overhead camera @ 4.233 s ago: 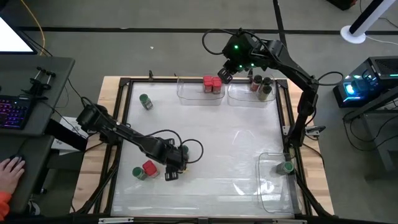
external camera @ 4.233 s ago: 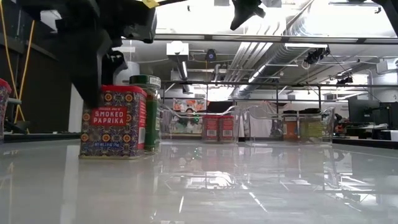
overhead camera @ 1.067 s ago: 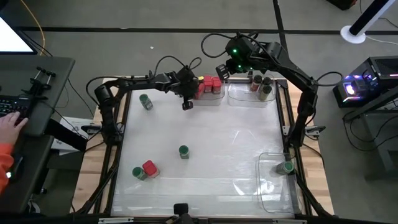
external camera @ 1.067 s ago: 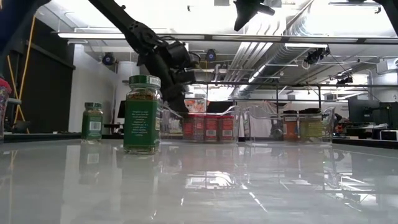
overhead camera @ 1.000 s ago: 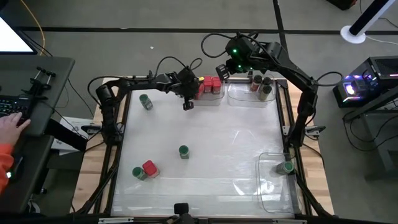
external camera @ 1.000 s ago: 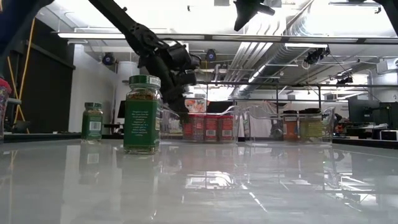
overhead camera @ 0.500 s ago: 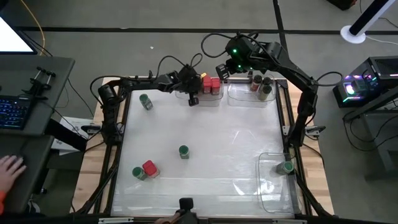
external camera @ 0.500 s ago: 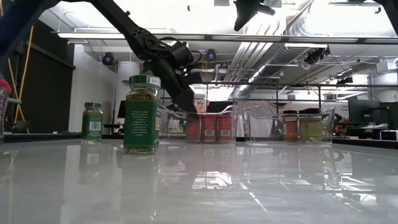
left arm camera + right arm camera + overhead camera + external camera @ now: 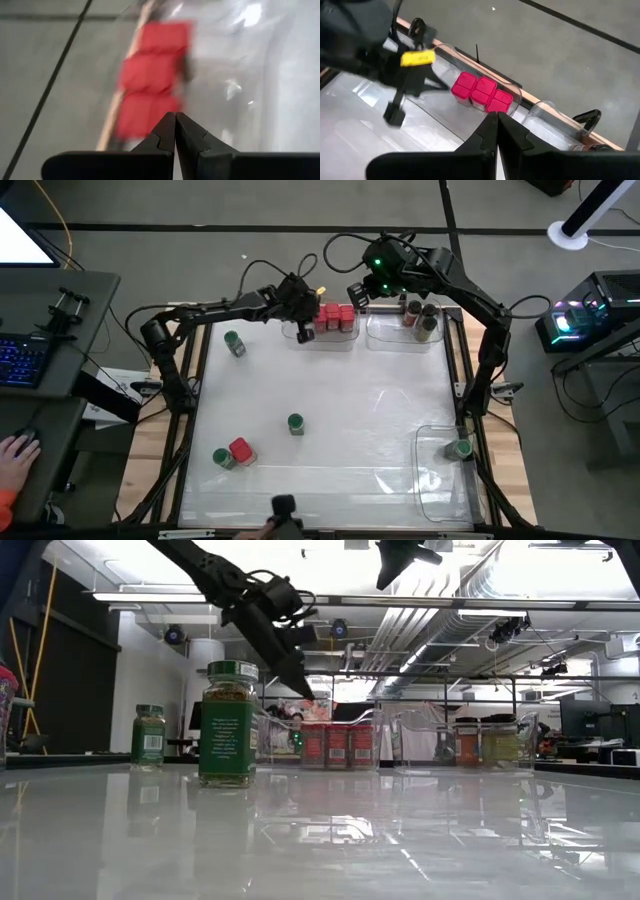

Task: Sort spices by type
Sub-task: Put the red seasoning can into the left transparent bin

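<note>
Three red-capped spice jars [image 9: 338,317] stand side by side in a clear bin [image 9: 322,340] at the table's far edge; the left wrist view shows them [image 9: 150,75] just ahead. My left gripper [image 9: 303,333] hangs shut above the bin's left end, touching nothing. My right gripper [image 9: 358,295] waits shut, high above the far edge. Green-capped jars stand upright at the far left [image 9: 235,343], mid-table [image 9: 295,423] and near left [image 9: 222,458], the last beside a red-capped jar [image 9: 240,450].
A second clear bin [image 9: 398,338] at the far right holds dark-capped jars [image 9: 420,318]. A third bin [image 9: 440,485] at the near right holds one green-capped jar [image 9: 460,448]. A dark object [image 9: 284,508] shows at the near edge. A person's hand [image 9: 12,450] rests beyond the left side.
My left gripper has risen from beside the red-capped jars to above the bin's rim, drifting slightly toward the far edge, and has closed. One red-capped jar has moved into the bin.
</note>
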Robot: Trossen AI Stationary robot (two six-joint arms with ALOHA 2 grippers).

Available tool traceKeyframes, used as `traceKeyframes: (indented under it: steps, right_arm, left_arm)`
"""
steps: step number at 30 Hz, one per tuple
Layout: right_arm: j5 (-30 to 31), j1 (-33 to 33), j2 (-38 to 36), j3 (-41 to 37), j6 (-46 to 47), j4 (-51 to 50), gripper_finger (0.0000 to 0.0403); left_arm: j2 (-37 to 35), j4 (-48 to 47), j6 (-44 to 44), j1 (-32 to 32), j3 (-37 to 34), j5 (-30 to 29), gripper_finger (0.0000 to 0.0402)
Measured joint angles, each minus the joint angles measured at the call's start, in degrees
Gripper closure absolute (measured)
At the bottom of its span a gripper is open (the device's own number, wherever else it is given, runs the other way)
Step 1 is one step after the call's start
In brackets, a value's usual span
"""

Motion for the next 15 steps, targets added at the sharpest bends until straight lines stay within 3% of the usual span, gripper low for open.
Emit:
traceKeyframes:
  steps: [4,9,15]
  right_arm:
    - [0.3,0.0,0.0,0.0,-0.2,0.0,0.0402]
    - [0.3,0.0,0.0,0.0,0.0,0.0,0.0402]
    - [0.2,0.3,0.0,0.0,0.8,-0.1,0.0402]
  left_arm:
    - [0.7,-2.3,-3.7,3.7,0.0,-2.7,0.0401]
    - [3.8,-4.8,-7.3,6.4,-0.1,3.1,0.0401]
    - [7.2,-2.8,-7.8,5.5,-0.1,3.6,0.0401]
